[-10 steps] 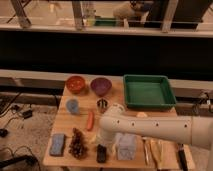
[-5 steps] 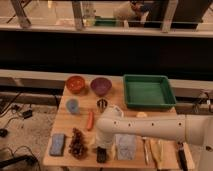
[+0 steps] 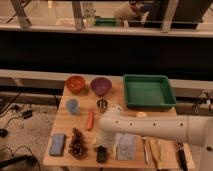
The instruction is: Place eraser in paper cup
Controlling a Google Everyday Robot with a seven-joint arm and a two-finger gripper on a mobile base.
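Lowered a touch, the gripper (image 3: 106, 146) hangs at the near edge beside the cloth (image 3: 126, 146); still spread, but whether closing, I cannot tell. Eraser (image 3: 181, 156) lies near right, well apart: probably light, stiff, flat, best pinched across its narrow sides

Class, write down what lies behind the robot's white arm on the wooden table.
Only a cream sliver, probably the paper cup, shows above the arm; the rest is covered. The gripper hangs near the front edge of the table, over a small dark block, hiding part of it.
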